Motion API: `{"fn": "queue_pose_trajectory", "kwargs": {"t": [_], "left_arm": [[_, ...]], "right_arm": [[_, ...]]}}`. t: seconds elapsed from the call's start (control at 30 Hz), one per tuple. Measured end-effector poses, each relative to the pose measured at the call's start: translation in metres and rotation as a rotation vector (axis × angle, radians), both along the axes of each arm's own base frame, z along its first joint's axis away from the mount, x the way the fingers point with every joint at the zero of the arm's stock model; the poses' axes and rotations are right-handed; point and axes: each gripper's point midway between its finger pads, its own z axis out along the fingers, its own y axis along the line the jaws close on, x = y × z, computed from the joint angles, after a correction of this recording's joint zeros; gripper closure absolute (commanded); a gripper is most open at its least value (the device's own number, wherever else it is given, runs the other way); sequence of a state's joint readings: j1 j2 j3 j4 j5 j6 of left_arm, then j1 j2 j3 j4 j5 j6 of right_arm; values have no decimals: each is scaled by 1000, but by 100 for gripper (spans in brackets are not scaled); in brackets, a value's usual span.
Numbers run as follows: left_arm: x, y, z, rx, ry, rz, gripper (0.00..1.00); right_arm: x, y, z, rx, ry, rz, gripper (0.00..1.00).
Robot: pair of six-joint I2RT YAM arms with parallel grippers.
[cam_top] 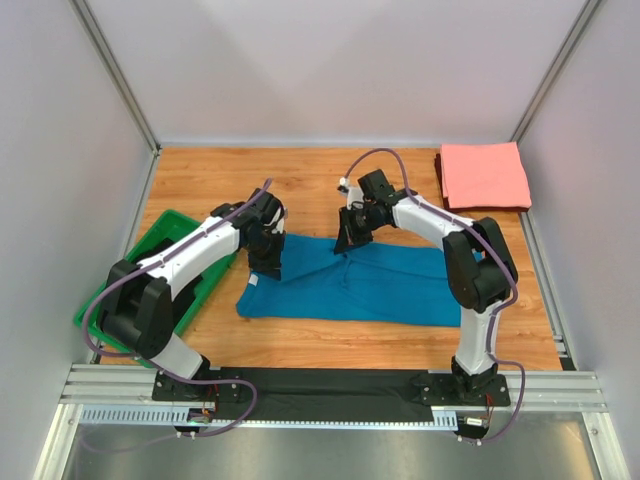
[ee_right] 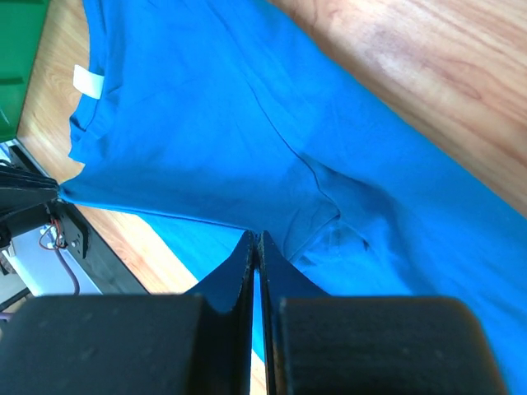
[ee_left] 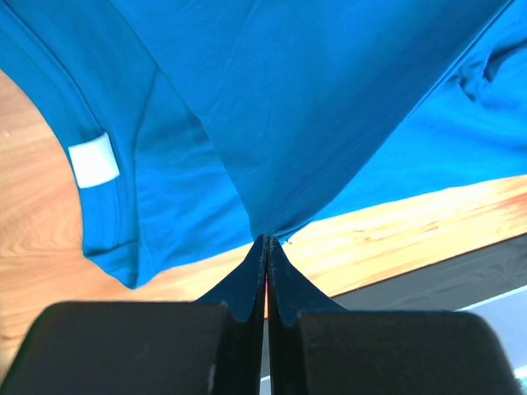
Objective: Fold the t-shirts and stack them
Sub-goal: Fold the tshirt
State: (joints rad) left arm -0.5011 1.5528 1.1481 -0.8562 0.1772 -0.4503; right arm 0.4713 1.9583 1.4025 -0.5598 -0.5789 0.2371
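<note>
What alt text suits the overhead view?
The left end effector and right end effector each pinch a teal-blue t-shirt spread on a wooden table; a folded salmon-pink t-shirt lies far right, a green bin left.

Overhead; wrist close-ups; shared teal t-shirt (cam_top: pixel 390 290)

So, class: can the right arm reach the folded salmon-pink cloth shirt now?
Probably not: its fingers are shut on the teal-blue cloth shirt, though nothing blocks the way to the salmon-pink shirt.

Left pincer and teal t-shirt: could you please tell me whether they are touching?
Touching. The left wrist view shows the left pincer shut on the teal t-shirt, a fold pinched between its tips.
</note>
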Motion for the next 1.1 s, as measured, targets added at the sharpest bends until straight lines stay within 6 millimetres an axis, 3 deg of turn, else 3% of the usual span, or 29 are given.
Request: {"fn": "queue_pose_trajectory", "kwargs": {"t": [0.2,0.57,0.6,0.63,0.67,0.7,0.83,0.97,1.1], "left_arm": [[-19,2,-9,15,39,12,100],[-40,10,-24,68,105,37,100],[-41,11,-25,75,107,37,100],[-42,13,-25,88,110,41,89],[-42,15,-26,99,109,43,86],[-43,18,-27,114,111,48,84],[-47,29,-24,170,125,61,73],[-21,13,0,127,64,61,73],[12,-20,18,26,2,34,71]], "right_arm": [[-8,0,6,12,-10,10,100],[-31,1,-7,-8,24,36,99],[-33,0,-8,-11,28,38,97],[-36,0,-8,-15,30,40,92],[-38,0,-8,-18,30,41,82],[-38,-1,-7,-25,27,36,78],[-36,-12,8,-69,-10,-17,69],[-30,-28,30,-128,-66,-122,67],[-24,-51,29,-249,-80,-235,67]]}}
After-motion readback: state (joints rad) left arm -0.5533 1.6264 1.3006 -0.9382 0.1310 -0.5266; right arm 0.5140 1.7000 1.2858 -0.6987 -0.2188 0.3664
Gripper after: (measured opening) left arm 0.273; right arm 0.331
